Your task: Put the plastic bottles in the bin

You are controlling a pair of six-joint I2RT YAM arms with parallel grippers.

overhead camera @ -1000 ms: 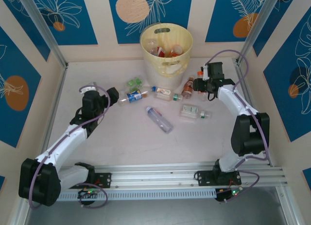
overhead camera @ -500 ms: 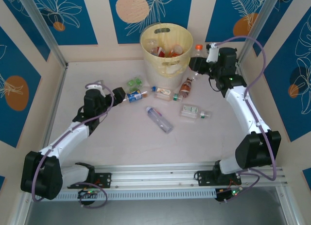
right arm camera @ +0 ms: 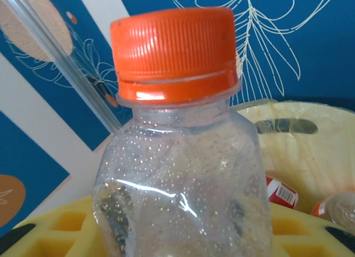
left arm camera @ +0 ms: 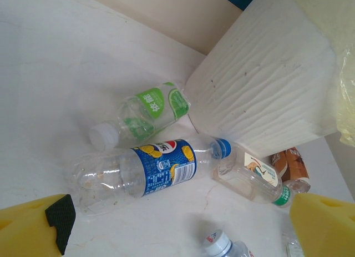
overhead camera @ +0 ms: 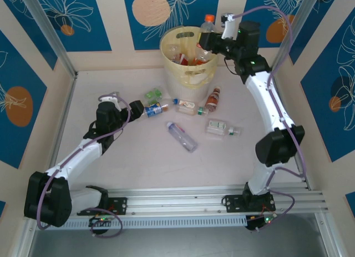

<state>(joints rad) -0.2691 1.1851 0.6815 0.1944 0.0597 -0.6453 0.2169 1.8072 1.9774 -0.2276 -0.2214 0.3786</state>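
Orange-capped bottle [right arm camera: 177, 157]: clear, no label on the side you see, fine droplets inside. Its base is cut off at the bottom of the right wrist view. The right end effector [overhead camera: 209, 40] is clamped on it, with yellow fingers [right arm camera: 55, 232] against its lower body. From above, the bottle stands cap up over the right rim of the bin [overhead camera: 188, 60].

Bin: pale yellow, at the far middle of the counter [overhead camera: 122, 157]. Its contents are a jumble you cannot count. A red-label bottle [right arm camera: 280, 193] shows inside, white print too small to read.

Loose on the counter in front of the bin:
- Blue-label bottle [left arm camera: 133, 171]: round red, white and blue logo, yellow fruit drawings, fine print illegible.
- Green-label bottle [left arm camera: 150, 110]: white cap, white characters, lying just beyond it.
- Green-capped bottle [left arm camera: 252, 176]: small picture label, right beside the blue cap.
- Brown-label bottle [left arm camera: 291, 165]: partly hidden by a finger.
- Blue-capped bottle [overhead camera: 182, 136] and a crushed bottle [overhead camera: 222, 128], nearer you.

The left end effector [left arm camera: 177, 221] is spread wide, low over the counter, with the blue-label bottle just ahead of it and untouched.
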